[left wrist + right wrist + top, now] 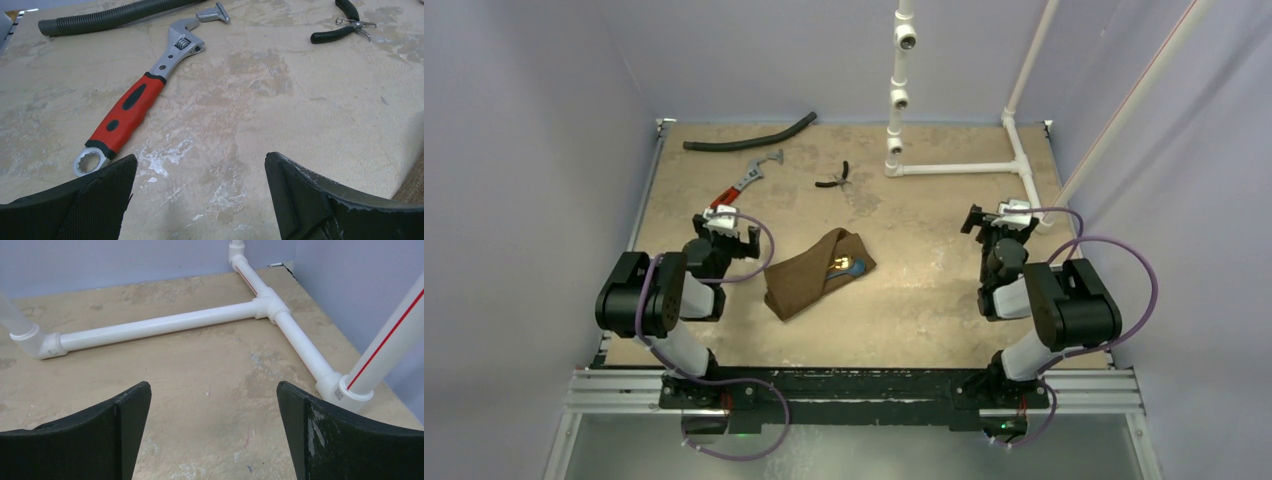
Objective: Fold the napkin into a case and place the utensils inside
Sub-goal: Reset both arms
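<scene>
The folded napkin [807, 278] lies between the arms, with the utensils [850, 267] tucked in its right end. The left gripper [726, 232] and the right gripper [1004, 222] hang with jaws spread wide, grasping nothing. Beyond lie the wrench [131, 106], pliers [345, 27], hose [107, 17] and pipes [165, 325].

Dark-brown napkin [809, 280], blue-bowled spoon [857, 267], red-and-black-handled wrench [130, 107], black hose [749, 137], white pipes [165, 325], mottled beige table [280, 100].

No word, brand or number can be read anywhere. A small dark printed patch sits on the white pipe fitting [345, 392], ahead and to the right of the right jaws, but it is too small to make out.
</scene>
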Motion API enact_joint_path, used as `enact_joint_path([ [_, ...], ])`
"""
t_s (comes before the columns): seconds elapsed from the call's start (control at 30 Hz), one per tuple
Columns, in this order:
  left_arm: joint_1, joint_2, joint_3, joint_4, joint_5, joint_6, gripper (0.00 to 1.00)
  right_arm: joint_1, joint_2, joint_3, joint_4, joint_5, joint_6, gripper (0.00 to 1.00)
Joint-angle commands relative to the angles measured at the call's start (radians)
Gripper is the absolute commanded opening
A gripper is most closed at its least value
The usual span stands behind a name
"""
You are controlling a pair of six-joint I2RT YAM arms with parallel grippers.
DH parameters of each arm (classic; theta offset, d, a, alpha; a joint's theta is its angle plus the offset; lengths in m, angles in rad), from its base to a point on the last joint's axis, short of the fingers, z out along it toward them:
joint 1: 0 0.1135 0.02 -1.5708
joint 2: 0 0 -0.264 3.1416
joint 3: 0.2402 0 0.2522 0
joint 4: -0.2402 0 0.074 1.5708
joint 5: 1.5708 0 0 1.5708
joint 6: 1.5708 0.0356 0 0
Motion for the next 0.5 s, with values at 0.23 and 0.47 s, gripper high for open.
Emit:
enact_joint_path([
  [0.23, 0.007, -0.003, 0.042, -0.015, 0.0, -0.026, 0.99, -0.004, -0.012, 0.007, 0.075, -0.025, 0.003, 0.98],
  [0.47, 0.007, 0.009, 0.05, -0.009, -0.002, -0.026, 0.99, -0.004, -0.012, 0.007, 0.076, -0.025, 0.002, 0.98],
])
